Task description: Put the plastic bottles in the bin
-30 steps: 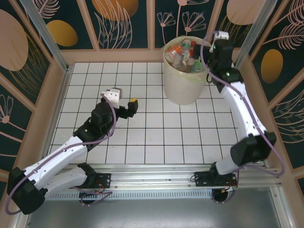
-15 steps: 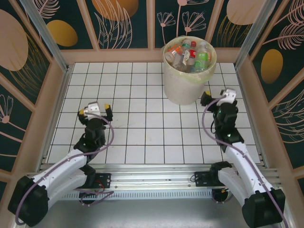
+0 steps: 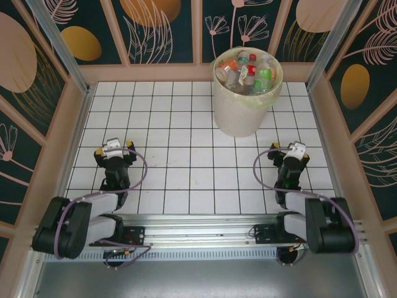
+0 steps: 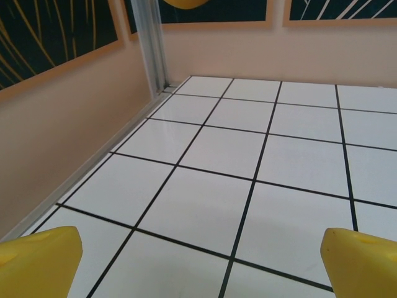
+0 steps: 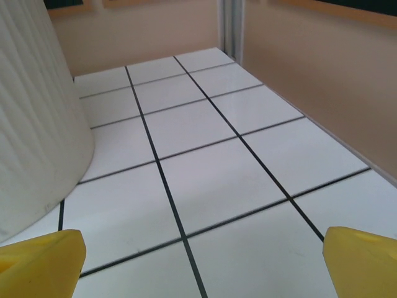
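From above, the bottles (image 3: 247, 69) are lying piled inside the bin (image 3: 239, 118), which is standing near the tabletop's (image 3: 180, 118) far edge, right of centre. Both arms are sitting folded at the near edge, the left jaws and right jaws gaping wide and empty. At the left wrist, yellow fingertips (image 4: 37, 261) are framing bare tiles. At the right wrist, the fingertips (image 5: 363, 261) are spread apart, with the bin's wall (image 5: 31, 124) rising at left.
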Controlling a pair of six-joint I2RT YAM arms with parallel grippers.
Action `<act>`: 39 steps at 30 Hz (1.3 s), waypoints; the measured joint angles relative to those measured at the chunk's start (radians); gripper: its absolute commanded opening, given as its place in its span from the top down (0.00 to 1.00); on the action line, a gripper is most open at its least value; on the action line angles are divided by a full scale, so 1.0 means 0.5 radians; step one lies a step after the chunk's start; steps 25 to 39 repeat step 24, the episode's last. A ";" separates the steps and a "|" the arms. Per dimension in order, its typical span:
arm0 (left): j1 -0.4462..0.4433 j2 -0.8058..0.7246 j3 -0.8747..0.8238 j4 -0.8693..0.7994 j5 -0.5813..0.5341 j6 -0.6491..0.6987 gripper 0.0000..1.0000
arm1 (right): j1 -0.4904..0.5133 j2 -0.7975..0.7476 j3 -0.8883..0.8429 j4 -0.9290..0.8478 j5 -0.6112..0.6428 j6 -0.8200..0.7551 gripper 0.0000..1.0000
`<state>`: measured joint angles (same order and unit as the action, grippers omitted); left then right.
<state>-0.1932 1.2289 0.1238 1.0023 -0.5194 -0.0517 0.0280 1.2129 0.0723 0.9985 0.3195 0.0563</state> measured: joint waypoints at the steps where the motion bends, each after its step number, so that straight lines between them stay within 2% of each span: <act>1: 0.033 0.047 0.001 0.067 0.051 0.006 0.01 | -0.005 0.072 0.013 0.069 -0.024 -0.013 0.01; 8: 0.217 0.359 0.070 0.410 0.344 0.005 0.01 | 0.018 0.463 0.110 0.490 -0.196 -0.084 0.01; 12: 0.291 0.566 0.131 0.500 0.471 -0.014 0.01 | -0.012 0.641 0.189 0.504 -0.285 -0.092 0.01; 23: 0.338 0.581 0.191 0.504 0.607 -0.047 0.01 | -0.121 0.645 0.304 0.449 -0.626 -0.089 0.01; 39: 0.338 0.581 0.191 0.504 0.607 -0.047 0.01 | -0.121 0.645 0.304 0.448 -0.637 -0.089 0.01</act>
